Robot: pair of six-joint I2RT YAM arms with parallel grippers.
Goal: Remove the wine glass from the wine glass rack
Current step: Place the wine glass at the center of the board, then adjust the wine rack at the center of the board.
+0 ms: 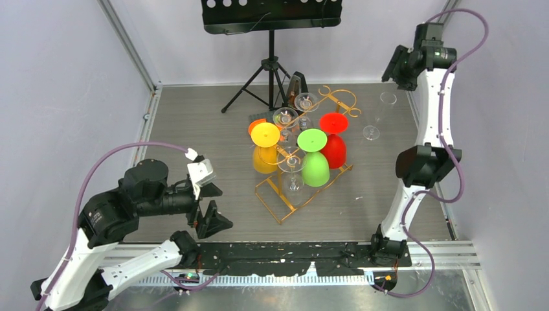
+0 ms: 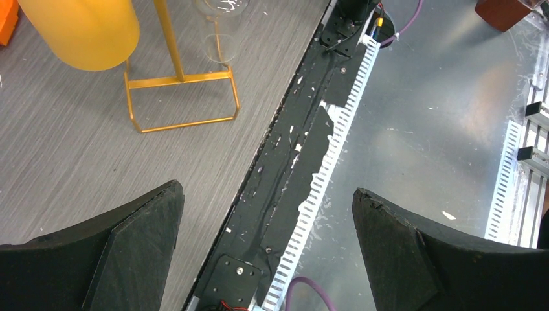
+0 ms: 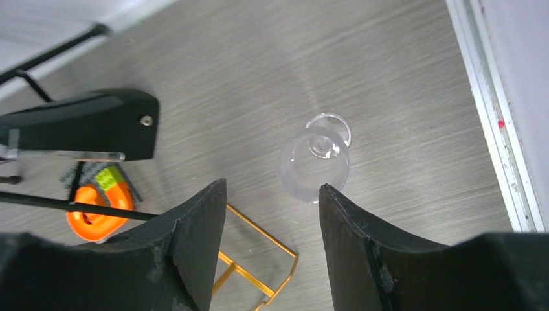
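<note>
The gold wire wine glass rack [image 1: 283, 206] stands mid-table, with yellow [image 1: 265, 148], green [image 1: 314, 157], red [image 1: 333, 138] and clear [image 1: 292, 171] glasses hanging upside down on it. One clear wine glass [image 1: 379, 116] stands upright on the table right of the rack; it also shows in the right wrist view [image 3: 315, 159]. My right gripper [image 1: 396, 69] is open and empty, high above that glass [image 3: 270, 186]. My left gripper [image 1: 217, 207] is open and empty at the near left, over the table's front edge [image 2: 267, 189]. The rack's base [image 2: 181, 81] and the yellow glass [image 2: 84, 29] show there.
A black tripod music stand [image 1: 272, 19] stands at the back, behind the rack. A small dark object [image 1: 296, 83] sits beside its legs. A black taped strip [image 1: 291, 256] runs along the front edge. Grey walls close in the left and right sides.
</note>
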